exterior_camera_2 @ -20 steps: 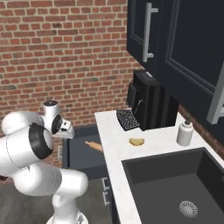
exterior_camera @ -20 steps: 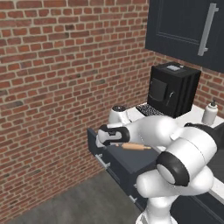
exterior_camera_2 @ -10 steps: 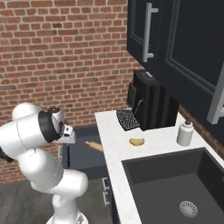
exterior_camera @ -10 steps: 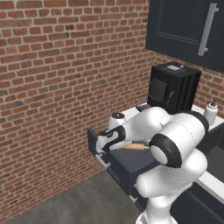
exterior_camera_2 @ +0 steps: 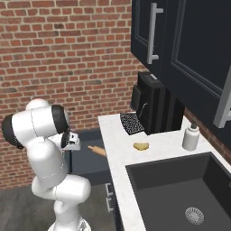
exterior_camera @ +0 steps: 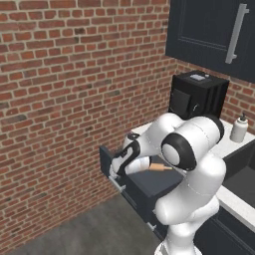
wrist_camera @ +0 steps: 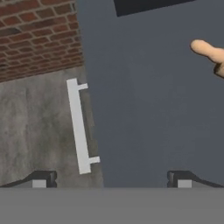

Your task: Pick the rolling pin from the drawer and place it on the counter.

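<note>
Pin (exterior_camera_2: 97, 150): lying in the open drawer (exterior_camera: 149, 184), one knobbed end showing at the upper right edge of the hand view (wrist_camera: 209, 51); the other end reaching toward the bench (exterior_camera_2: 155, 149).
Handling: judging as light, rigid wood, smooth and round, so prone to rolling or slipping between the fingers.
Hold: the thick middle barrel looks best, fingers crossing its width, not the narrow handles.
Gripper (wrist_camera: 111, 177): hanging over the drawer's front edge, fingers spread wide apart, gripping nothing.
Pin to gripper: lying ahead and off to one side, well apart, not between the fingers.
Handle (wrist_camera: 80, 127): silver bar sitting just beside the gripper's line, on the drawer front.
</note>
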